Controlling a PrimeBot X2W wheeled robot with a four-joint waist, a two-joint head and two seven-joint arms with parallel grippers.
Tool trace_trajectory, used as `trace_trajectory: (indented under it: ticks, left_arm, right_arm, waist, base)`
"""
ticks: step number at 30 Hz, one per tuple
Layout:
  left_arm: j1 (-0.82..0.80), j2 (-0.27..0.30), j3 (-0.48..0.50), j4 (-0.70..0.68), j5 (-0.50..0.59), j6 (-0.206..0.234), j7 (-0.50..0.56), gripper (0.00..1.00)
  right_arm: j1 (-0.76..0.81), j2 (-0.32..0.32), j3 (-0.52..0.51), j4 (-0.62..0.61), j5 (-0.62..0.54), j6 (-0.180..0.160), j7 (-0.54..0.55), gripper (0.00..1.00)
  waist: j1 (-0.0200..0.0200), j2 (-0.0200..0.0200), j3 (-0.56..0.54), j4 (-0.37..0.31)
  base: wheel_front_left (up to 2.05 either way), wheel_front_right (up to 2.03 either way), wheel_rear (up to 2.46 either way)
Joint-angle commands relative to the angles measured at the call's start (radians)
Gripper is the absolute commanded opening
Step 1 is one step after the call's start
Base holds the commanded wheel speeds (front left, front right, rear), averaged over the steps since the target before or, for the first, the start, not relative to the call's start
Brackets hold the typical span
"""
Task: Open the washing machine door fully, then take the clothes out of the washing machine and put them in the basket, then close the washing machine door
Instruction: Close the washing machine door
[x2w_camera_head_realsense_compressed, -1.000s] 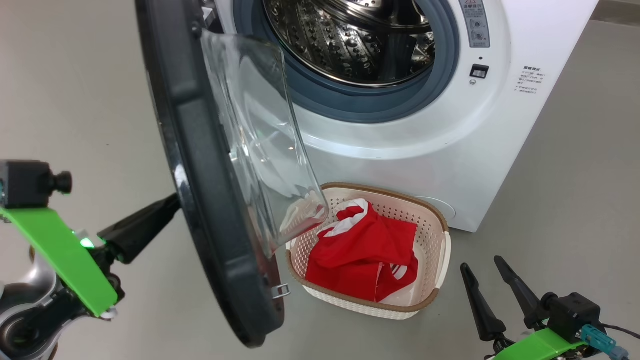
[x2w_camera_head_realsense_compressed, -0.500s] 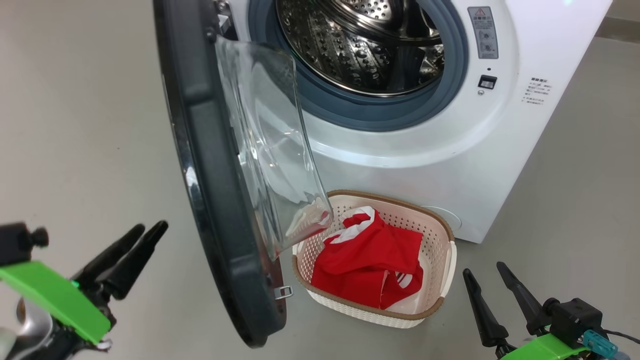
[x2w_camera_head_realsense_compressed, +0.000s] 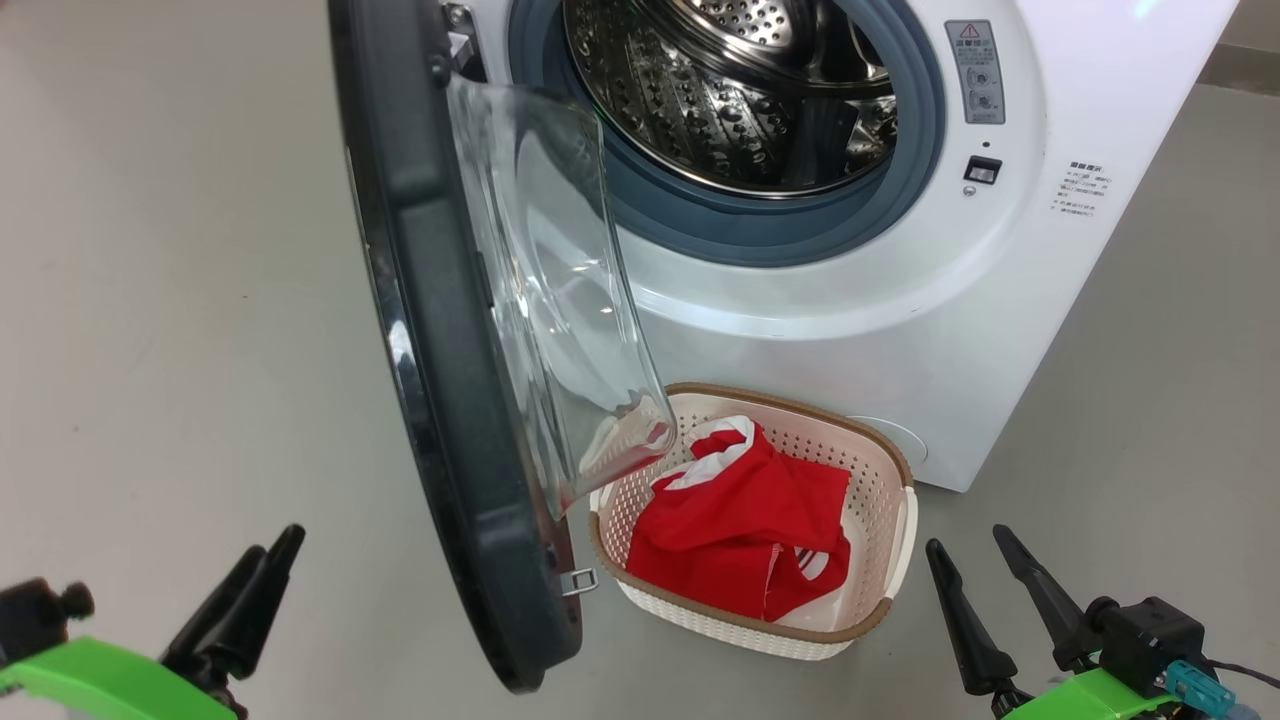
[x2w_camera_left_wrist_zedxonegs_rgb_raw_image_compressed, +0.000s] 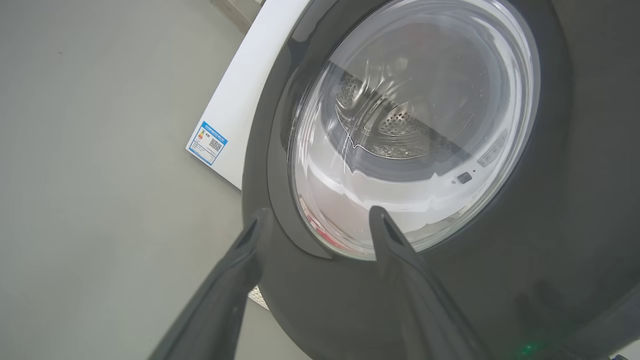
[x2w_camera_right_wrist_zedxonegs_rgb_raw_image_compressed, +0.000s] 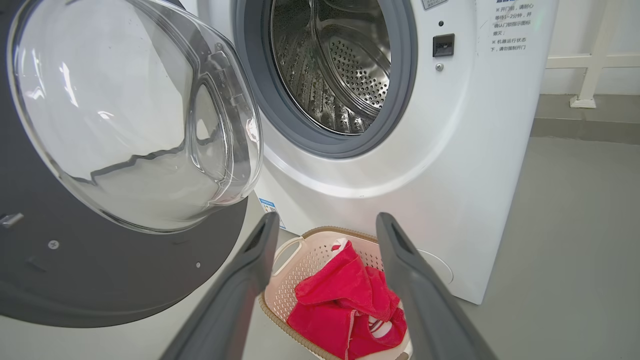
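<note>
The washing machine (x2w_camera_head_realsense_compressed: 850, 330) stands with its steel drum (x2w_camera_head_realsense_compressed: 740, 90) showing no clothes inside. The washing machine door (x2w_camera_head_realsense_compressed: 440, 350) hangs open, edge-on in the head view, its glass bowl (x2w_camera_head_realsense_compressed: 560, 300) facing the machine. Red clothes (x2w_camera_head_realsense_compressed: 745, 530) lie in the cream basket (x2w_camera_head_realsense_compressed: 890, 455) on the floor below the door opening. My left gripper (x2w_camera_head_realsense_compressed: 277, 542) is open at the lower left, apart from the door's outer face (x2w_camera_left_wrist_zedxonegs_rgb_raw_image_compressed: 550, 200). My right gripper (x2w_camera_head_realsense_compressed: 966, 540) is open at the lower right, beside the basket. In the right wrist view the clothes (x2w_camera_right_wrist_zedxonegs_rgb_raw_image_compressed: 340, 305) and basket (x2w_camera_right_wrist_zedxonegs_rgb_raw_image_compressed: 300, 265) sit between its fingers.
Grey floor (x2w_camera_head_realsense_compressed: 150, 300) spreads to the left of the door and to the right of the machine. A blue label (x2w_camera_left_wrist_zedxonegs_rgb_raw_image_compressed: 206, 142) is on the machine's side. A white frame (x2w_camera_right_wrist_zedxonegs_rgb_raw_image_compressed: 585, 75) stands by the wall behind.
My left gripper has drawn back from the door's outer rim, down toward the lower left. The head camera has shifted a little. The door and the right gripper have kept their places.
</note>
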Motion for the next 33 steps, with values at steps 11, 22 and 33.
trace_trajectory:
  ticks: [11, 22, 33]
  left_arm:
    - [0.015, -0.038, -0.02, 0.102, 0.033, -0.006, -0.15, 1.0]
    - [0.043, -0.128, 0.05, 0.198, 0.176, -0.006, -0.176, 1.0]
    - [0.117, -0.307, 0.312, 0.173, 0.569, -0.006, -0.176, 1.0]
  right_arm:
    - [-0.01, -0.021, 0.026, -0.017, -0.011, 0.007, -0.006, 1.0]
    - [-0.005, -0.026, 0.022, -0.018, -0.01, 0.007, -0.006, 1.0]
    - [-0.004, -0.033, 0.013, -0.022, -0.01, 0.007, -0.006, 1.0]
  waist:
    - [0.0, 0.0, -0.005, -0.015]
    - [0.0, 0.0, -0.012, -0.022]
    - [0.0, 0.0, -0.021, -0.027]
  base:
    - [0.0, 0.0, 0.0]
    - [0.0, 0.0, 0.0]
    - [0.0, 0.0, 0.0]
